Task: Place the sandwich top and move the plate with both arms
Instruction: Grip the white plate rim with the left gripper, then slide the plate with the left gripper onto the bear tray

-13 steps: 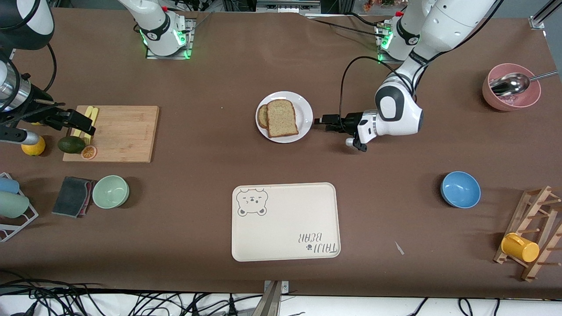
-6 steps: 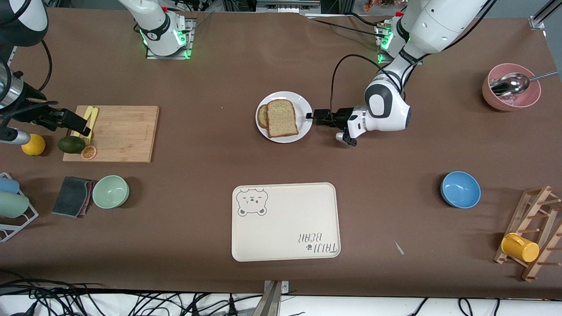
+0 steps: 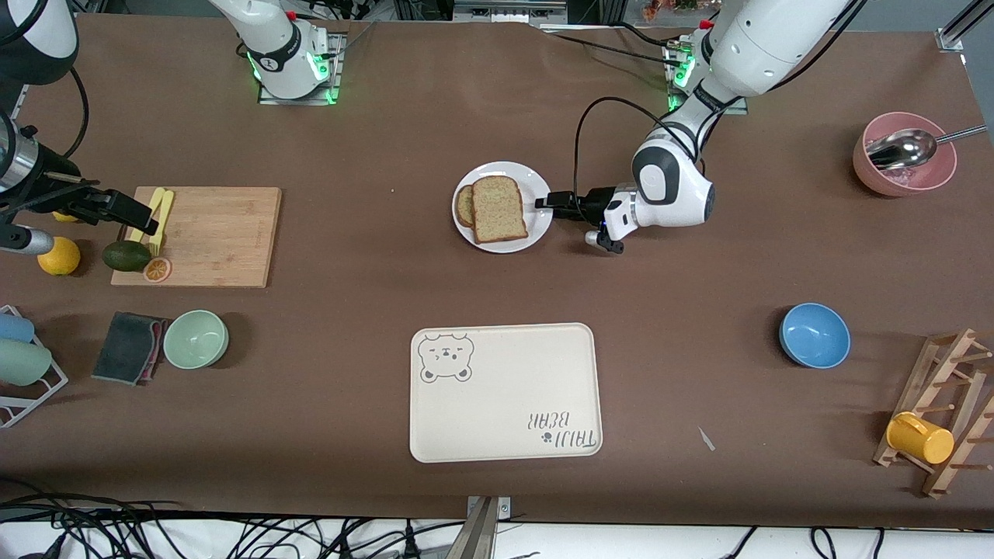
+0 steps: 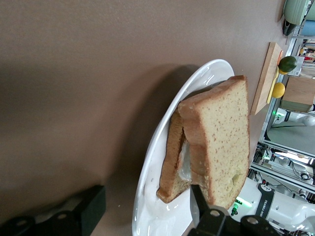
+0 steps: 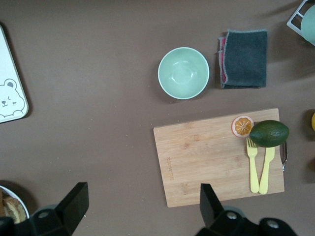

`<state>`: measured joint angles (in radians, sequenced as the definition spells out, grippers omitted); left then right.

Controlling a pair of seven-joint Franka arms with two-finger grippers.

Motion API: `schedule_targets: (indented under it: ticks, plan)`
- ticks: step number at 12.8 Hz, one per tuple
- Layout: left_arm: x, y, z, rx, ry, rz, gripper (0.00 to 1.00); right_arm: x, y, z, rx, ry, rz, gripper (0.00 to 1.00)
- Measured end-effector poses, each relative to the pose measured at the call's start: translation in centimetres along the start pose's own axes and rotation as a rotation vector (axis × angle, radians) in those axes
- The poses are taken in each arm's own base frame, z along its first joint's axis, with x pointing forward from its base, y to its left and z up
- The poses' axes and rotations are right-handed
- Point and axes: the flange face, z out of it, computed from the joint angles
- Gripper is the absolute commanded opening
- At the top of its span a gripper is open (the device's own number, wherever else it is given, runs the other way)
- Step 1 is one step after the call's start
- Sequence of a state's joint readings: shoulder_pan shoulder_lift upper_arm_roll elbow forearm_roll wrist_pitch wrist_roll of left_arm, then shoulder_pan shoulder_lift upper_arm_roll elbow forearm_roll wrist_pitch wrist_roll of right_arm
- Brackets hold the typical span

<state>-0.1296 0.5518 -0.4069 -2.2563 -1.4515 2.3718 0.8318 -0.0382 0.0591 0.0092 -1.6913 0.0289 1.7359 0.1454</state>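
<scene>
The sandwich top (image 3: 498,208) lies on a darker slice (image 3: 464,206), both on the white plate (image 3: 536,186) at mid-table. In the left wrist view the top slice (image 4: 221,142) leans over the lower slice, with egg white (image 4: 184,160) between them. My left gripper (image 3: 546,203) is low at the plate's rim on the left arm's side. It is open, its jaws straddling the rim (image 4: 162,206), one finger (image 4: 93,201) outside on the cloth, the other over the plate. My right gripper (image 3: 147,220) hangs open and empty over the cutting board's end.
A beige bear-print tray (image 3: 505,392) lies nearer the camera than the plate. A cutting board (image 3: 217,233) with avocado, orange slice and cutlery, a green bowl (image 3: 196,338) and a grey cloth sit at the right arm's end. A blue bowl (image 3: 814,335), a pink bowl with spoon (image 3: 905,163) and a cup rack stand at the left arm's end.
My left gripper has come down and across to the plate, so its jaws now straddle the rim, and they have narrowed. The right gripper has drifted slightly toward its table end.
</scene>
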Motion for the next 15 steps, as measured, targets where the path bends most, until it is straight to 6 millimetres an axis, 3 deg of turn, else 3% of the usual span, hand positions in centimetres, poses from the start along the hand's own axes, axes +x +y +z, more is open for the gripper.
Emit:
schedule_targets:
  ticks: [2,6,8,15]
  plan:
    - [-0.2,0.1,0.4,-0.006,-0.003,-0.006,0.45,-0.2,0.3,0.1,-0.043,-0.015,-0.009,1.00]
    - [-1.1,0.7,1.9,-0.011,-0.020,-0.007,0.21,-0.4,0.4,0.1,-0.065,-0.028,-0.014,1.00]
    - [-1.1,0.7,1.9,-0.010,-0.020,-0.007,0.02,-0.3,0.3,-0.2,-0.065,-0.022,-0.014,1.00]
    - [-0.3,1.5,1.6,-0.033,0.016,-0.015,0.00,-0.3,0.3,-0.6,-0.064,-0.017,-0.014,1.00]
